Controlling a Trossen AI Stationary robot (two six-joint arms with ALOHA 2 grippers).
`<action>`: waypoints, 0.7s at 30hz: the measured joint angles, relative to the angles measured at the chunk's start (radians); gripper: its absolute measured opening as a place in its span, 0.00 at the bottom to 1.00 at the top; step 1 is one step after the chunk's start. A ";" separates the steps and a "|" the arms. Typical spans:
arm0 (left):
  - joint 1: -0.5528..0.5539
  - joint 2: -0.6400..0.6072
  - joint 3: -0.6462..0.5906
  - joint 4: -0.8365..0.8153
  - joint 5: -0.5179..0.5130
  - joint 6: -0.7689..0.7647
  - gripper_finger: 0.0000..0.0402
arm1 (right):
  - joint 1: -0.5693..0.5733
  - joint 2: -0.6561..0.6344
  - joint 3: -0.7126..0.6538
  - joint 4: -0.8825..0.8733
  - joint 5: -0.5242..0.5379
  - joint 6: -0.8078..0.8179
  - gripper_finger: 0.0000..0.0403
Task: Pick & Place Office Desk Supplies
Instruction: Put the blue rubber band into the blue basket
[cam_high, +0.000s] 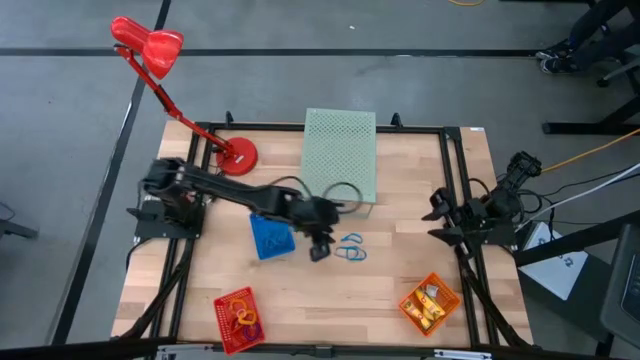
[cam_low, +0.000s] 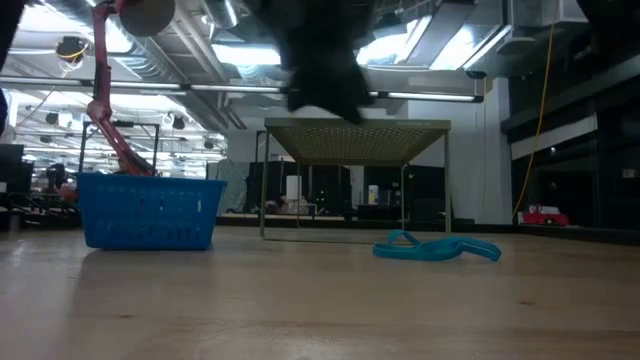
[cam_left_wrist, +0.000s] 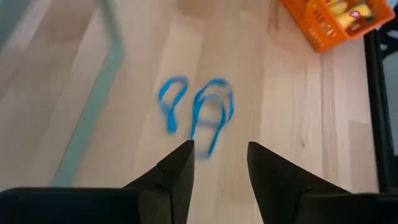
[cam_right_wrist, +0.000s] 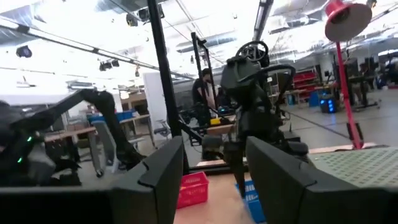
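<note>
Currently you are holding the left gripper (cam_high: 321, 249) above the middle of the table, just beside the blue loops (cam_high: 350, 249), which are lying flat on the wood near the front edge of the pale green perforated box (cam_high: 340, 152). In the left wrist view the two dark fingers (cam_left_wrist: 177, 171) are standing apart with nothing between them, and the blue loops (cam_left_wrist: 198, 112) are sitting just ahead of the tips; that spacing looks meant to straddle a thin band on descent. The blue basket (cam_high: 270, 237) is sitting right beside the left arm on the other side from the loops, likely so the carry is short; colour match suggests it is the destination. The red basket (cam_high: 238, 318) and orange basket (cam_high: 429, 303), near the front edge, are already holding sorted pieces. You are parking the right gripper (cam_high: 437, 209) at the table's right edge, fingers spread and empty, well apart from the work. The loops are thin and limp, so judge a low, centred pinch necessary.
</note>
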 joint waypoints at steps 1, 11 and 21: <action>0.000 0.036 0.042 -0.001 0.004 0.030 0.36 | 0.000 0.000 0.000 0.000 0.000 0.012 0.44; 0.001 0.329 0.384 -0.082 0.046 0.217 0.36 | 0.000 0.000 0.000 0.001 0.000 0.102 0.44; -0.001 0.452 0.502 -0.110 0.111 0.240 0.36 | 0.000 0.000 0.000 0.051 0.006 0.136 0.44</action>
